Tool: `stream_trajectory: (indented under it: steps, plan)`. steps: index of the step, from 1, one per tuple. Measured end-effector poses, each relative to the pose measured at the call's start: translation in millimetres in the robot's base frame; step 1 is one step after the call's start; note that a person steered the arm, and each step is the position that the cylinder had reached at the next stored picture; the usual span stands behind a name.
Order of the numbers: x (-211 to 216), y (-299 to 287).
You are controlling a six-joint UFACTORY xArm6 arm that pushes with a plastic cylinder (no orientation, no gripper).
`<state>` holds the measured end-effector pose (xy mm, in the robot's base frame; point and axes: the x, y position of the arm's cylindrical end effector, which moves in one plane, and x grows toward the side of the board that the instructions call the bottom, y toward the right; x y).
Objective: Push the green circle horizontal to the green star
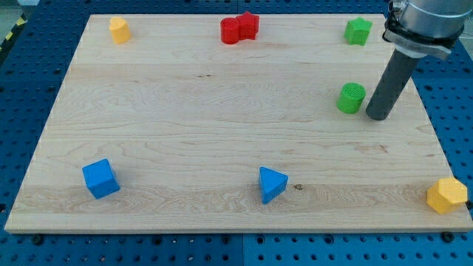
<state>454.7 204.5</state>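
The green circle (351, 97) stands on the wooden board (222, 140) at the view's right, about mid-height. The green star (358, 31) sits near the view's top right, almost straight above the circle. My tip (376, 116) is on the board just right of the green circle and slightly below it, a narrow gap between them. The dark rod rises up and to the right out of the view.
A yellow block (119, 29) sits at the top left. Two red blocks (239, 28) touch each other at the top middle. A blue cube (100, 179) lies at the bottom left, a blue triangle (271, 184) at the bottom middle, a yellow hexagon (446, 195) at the bottom right edge.
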Motion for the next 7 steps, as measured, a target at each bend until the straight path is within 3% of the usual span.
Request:
stream_trajectory:
  steps: [1,2,3,4,5,6,7]
  plan:
    - [-11.2,-45.5]
    - [-59.8,-97.4]
    - [-98.1,-106.1]
    - [-48.0,-99.7]
    - [-26.5,-61.6]
    - [-48.0,-27.8]
    - [-98.0,-33.0]
